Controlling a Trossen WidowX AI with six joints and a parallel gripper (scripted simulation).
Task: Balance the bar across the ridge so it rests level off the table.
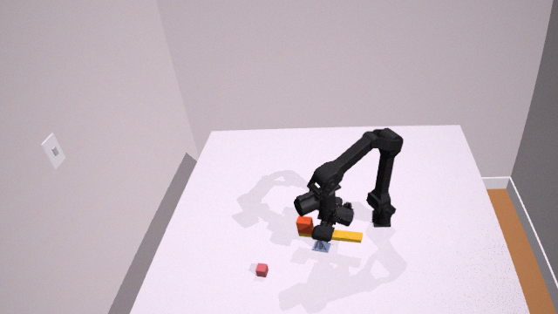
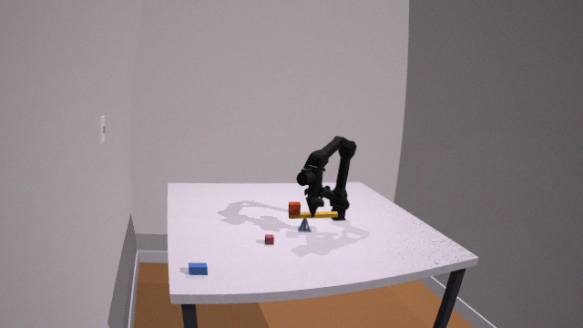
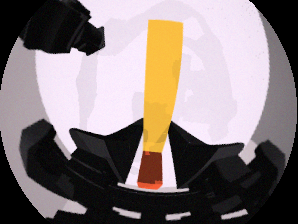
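Big white table (image 2: pixel 387 255). Black arm (image 1: pixel 349 161) bent down over middle. Gripper (image 2: pixel 313 213) pinched tight on yellow bar (image 1: pixel 347 235), held level over small blue ridge (image 2: pixel 304 226), off table. Orange block (image 2: pixel 294 208) on bar's 1 end. Blue block (image 2: pixel 198 268) near front edge. Tiny red cube (image 1: pixel 261 269) sitting apart.
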